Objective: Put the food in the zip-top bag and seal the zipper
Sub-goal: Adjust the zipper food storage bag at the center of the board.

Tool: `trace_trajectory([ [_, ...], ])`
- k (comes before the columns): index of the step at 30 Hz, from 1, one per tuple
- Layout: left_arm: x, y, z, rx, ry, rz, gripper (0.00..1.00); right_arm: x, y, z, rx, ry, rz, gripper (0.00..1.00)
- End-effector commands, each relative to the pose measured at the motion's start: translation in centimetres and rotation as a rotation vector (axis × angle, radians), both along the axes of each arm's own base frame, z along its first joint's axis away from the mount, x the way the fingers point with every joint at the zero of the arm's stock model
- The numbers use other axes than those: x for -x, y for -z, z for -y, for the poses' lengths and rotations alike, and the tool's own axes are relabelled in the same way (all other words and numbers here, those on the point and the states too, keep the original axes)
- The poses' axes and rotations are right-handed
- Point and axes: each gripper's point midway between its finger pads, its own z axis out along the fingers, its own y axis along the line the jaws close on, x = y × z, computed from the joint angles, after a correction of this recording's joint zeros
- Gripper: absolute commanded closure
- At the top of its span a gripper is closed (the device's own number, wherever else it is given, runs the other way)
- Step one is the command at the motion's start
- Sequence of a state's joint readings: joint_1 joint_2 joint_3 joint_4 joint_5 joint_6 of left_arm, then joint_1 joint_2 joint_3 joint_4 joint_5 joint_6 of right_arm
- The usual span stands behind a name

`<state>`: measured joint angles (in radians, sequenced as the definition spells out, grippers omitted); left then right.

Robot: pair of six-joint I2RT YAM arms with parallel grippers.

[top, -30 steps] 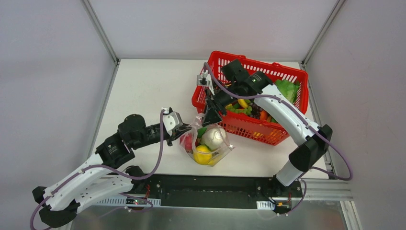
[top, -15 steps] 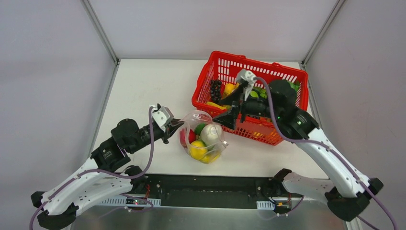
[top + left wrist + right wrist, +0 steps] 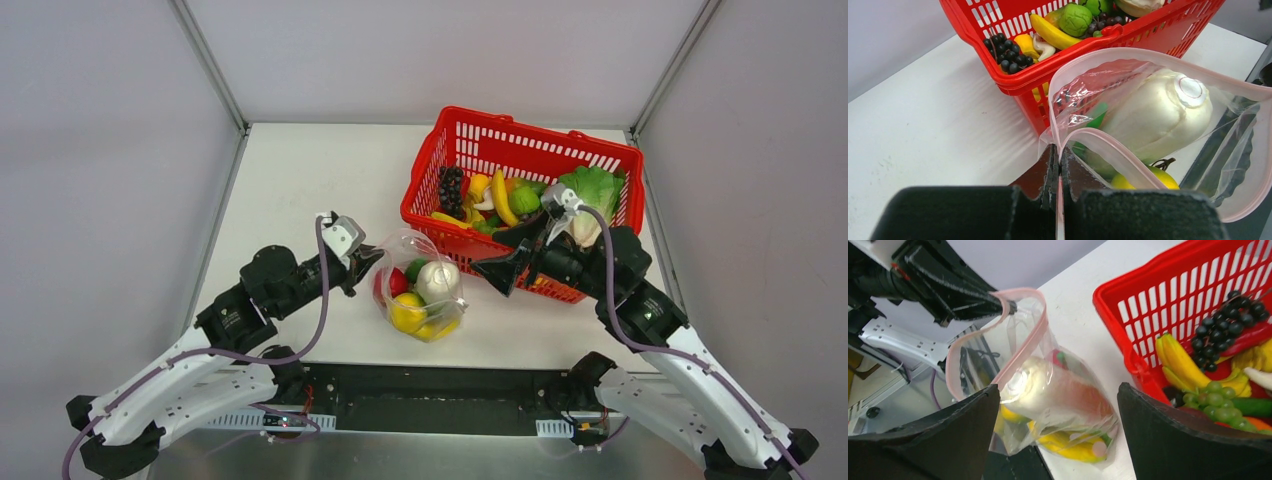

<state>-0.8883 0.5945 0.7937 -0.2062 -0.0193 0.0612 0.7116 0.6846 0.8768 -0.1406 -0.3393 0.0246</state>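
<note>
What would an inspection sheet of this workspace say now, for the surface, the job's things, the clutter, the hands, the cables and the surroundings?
Surface: white table, no spill seen.
Job's things: zip-top bag open, zipper unsealed; white oval piece, round red fruit and yellow fruit inside.
Clutter: red mesh basket behind the bag, holding black grapes, banana, lettuce.
Hands: left hand shut on the bag's mouth edge; right hand open, empty, facing the bag.
Cables: purple cable along each arm.
Surroundings: grey walls; nothing else seen.
</note>
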Motion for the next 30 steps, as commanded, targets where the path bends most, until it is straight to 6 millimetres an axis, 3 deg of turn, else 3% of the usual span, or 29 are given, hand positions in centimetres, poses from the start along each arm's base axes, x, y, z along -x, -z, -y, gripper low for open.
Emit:
trace_trajectory([
  [1, -0.8, -1.4, -0.6, 0.036, -0.058, 0.008, 1.00, 2.8, -0.8, -0.5, -0.069, -0.135, 0.016, 0.10],
  [5, -1.0, -1.6, -0.9, 0.048, -0.083, 0.006, 1.00, 6.5, -0.2, -0.8, -0.083, -0.332, 0.101, 0.11],
  [7, -1.1, -1.6, -1.1, 0.052, -0.094, 0.004, 1.00, 7.2, -0.1, -0.6, -0.102, -0.358, 0.146, 0.11],
  [11, -1.1, -1.6, -1.4, 0.051, -0.107, -0.003, 1.00, 7.2, 2.0, -0.5, -0.058, -0.364, 0.138, 0.12],
  [19, -1.1, -1.8, -1.6, 0.064, -0.122, -0.007, 1.00, 5.6, 5.8, -1.4, 0.056, -0.332, 0.023, 0.23],
  [21, -1.1, -1.8, -1.6, 0.064, -0.124, -0.007, 1.00, 5.1, 6.4, -1.6, 0.086, -0.296, 0.040, 0.23],
  [26, -1.1, -1.9, -1.8, 0.066, -0.128, -0.006, 1.00, 6.3, 7.8, -3.2, 0.178, -0.315, 0.094, 0.22],
  [30, -1.1, -2.0, -1.9, 0.069, -0.132, -0.003, 1.00, 6.8, 7.1, -4.4, 0.167, -0.292, 0.173, 0.22],
])
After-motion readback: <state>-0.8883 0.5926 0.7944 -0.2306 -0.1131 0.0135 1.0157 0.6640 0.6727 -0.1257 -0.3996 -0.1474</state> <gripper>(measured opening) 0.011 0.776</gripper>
